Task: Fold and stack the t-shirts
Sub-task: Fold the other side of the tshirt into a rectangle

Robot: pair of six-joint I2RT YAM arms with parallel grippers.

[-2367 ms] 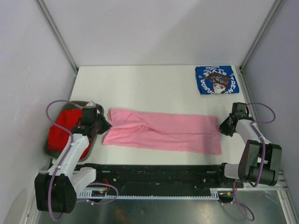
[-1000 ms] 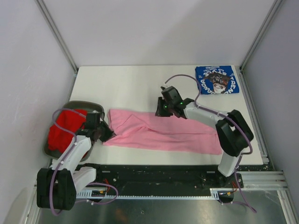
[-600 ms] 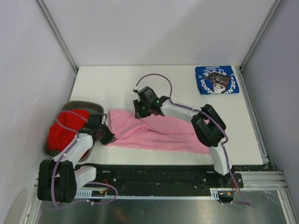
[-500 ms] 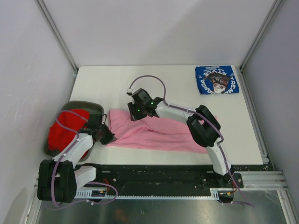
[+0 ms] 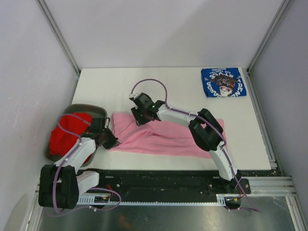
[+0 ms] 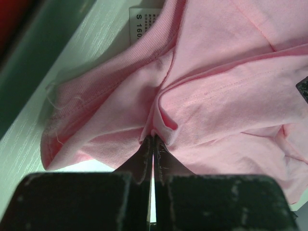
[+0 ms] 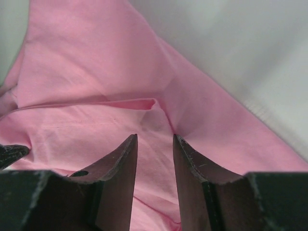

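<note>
The pink t-shirt (image 5: 163, 138) lies in a long, creased strip across the near half of the table. My left gripper (image 5: 111, 141) is shut on a pinched fold at its left end, seen up close in the left wrist view (image 6: 153, 137) with pink cloth (image 6: 216, 86) bunched beyond it. My right gripper (image 5: 138, 117) reaches over the shirt's upper left part. In the right wrist view it (image 7: 154, 137) stands open just above the pink cloth (image 7: 86, 72), holding nothing. The blue printed t-shirt (image 5: 224, 82) lies folded at the far right. The red t-shirt (image 5: 67, 134) sits in the bin.
The grey oval bin (image 5: 96, 111) stands on the table at its left edge, close behind my left gripper; its rim also shows in the left wrist view (image 6: 38, 62). A white size label (image 6: 144, 19) shows at the shirt's neck. The right arm stretches across the shirt. Bare white table (image 5: 120, 86) lies beyond.
My right arm has swung from the shirt's right end leftward across it to the upper left part. My left gripper has shifted slightly nearer, still shut on the left end.
</note>
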